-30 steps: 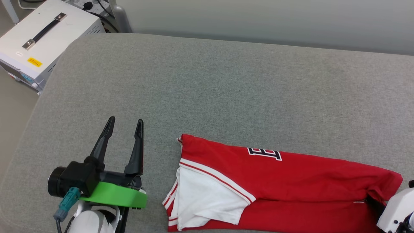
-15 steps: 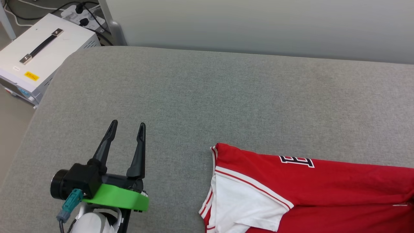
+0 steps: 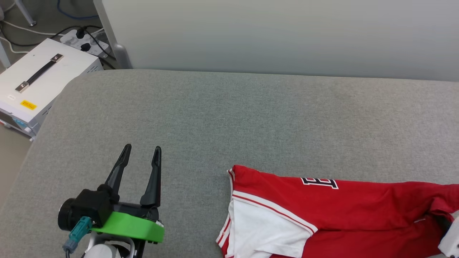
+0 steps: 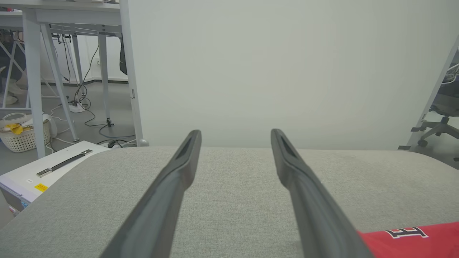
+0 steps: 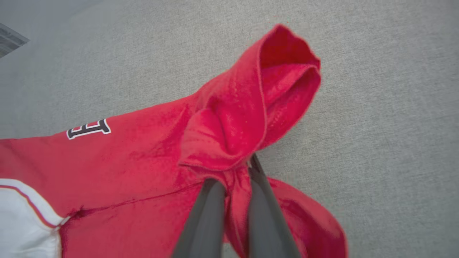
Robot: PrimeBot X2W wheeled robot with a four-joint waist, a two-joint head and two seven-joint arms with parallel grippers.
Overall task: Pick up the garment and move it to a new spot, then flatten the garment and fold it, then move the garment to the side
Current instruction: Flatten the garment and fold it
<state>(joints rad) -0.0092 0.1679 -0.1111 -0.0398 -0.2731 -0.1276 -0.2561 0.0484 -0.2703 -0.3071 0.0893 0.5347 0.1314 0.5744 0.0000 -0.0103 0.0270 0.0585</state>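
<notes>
Far left, down on the floor: white equipment box (image 3: 39,82) with a black carry handle and a yellow sticker, and a power strip (image 3: 84,41) with plugs and cables behind it. The left wrist view also catches a pale basket (image 4: 25,134) and table legs (image 4: 32,71) further off. A grey fabric surface (image 3: 215,114) spans the head view, with a plain pale wall panel (image 3: 287,32) behind its far edge. At lower left the left gripper (image 3: 142,147) sits over the surface with a green bracket at its base. Its fingers (image 4: 179,172) are spread wide with nothing between them, pointing toward the wall panel, well apart from the cloth with bare grey fabric in between. Next, the garment (image 3: 322,208) lies on the near right part of the surface, stretched sideways in a long band. Striped trim and a white sleeve are at its left end and the red body runs right, with a partial black-and-white letter print on the upper edge near the middle. Its right end is bunched up. There the right gripper (image 5: 235,175) has its jaws nearly closed, pinching a gathered fold of red cloth. In the right wrist view the hem flops past the fingertips in a rolled hood shape, and a loose flap lies to the right of the fingers. A pale bit of the right arm (image 3: 452,240) sits at the lower right corner of the head view, beside the gripper's dark fingers, partly hidden by the cloth. An office chair (image 4: 443,122) is at the far right of the left wrist view.
</notes>
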